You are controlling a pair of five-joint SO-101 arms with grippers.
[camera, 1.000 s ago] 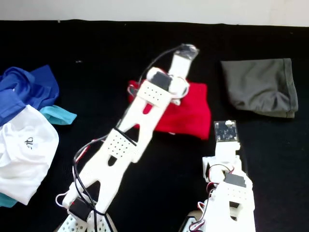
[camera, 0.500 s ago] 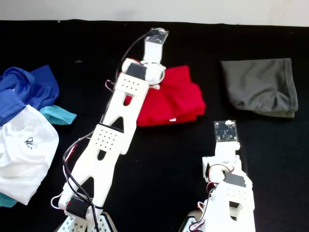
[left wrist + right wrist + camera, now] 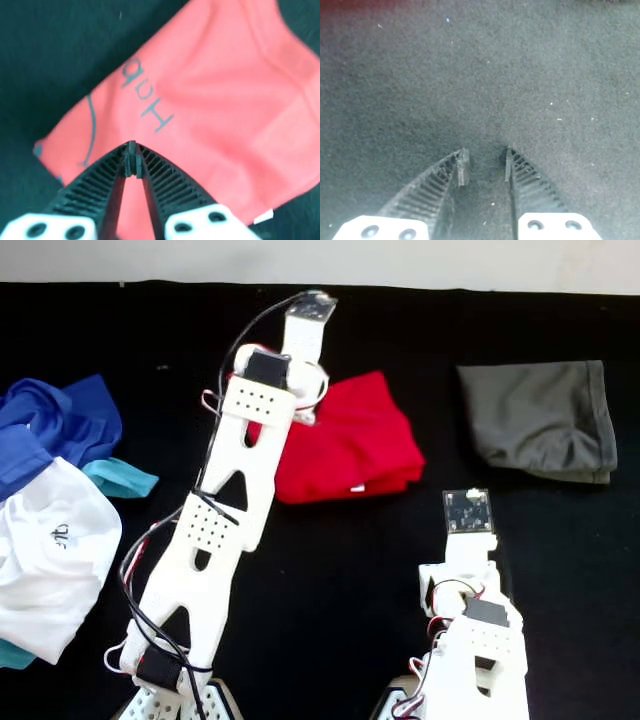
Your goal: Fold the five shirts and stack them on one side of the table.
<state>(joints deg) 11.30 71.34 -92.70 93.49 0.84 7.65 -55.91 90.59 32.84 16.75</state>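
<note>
At the left edge of the table (image 3: 320, 580) lay a loose shirt pile (image 3: 50, 510), blue, white and teal. Mid-table toward the far edge, the left gripper (image 3: 131, 161) was closed tip to tip over the red shirt (image 3: 350, 445). The right gripper (image 3: 484, 167) hung slightly open above bare surface. A folded grey shirt (image 3: 540, 418) lay near the far right corner.

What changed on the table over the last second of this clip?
The left arm swung left and farther out across the table; its shut left gripper sits over the red shirt, which shifted the same way. The right gripper, the folded grey shirt and the shirt pile stayed put.
</note>
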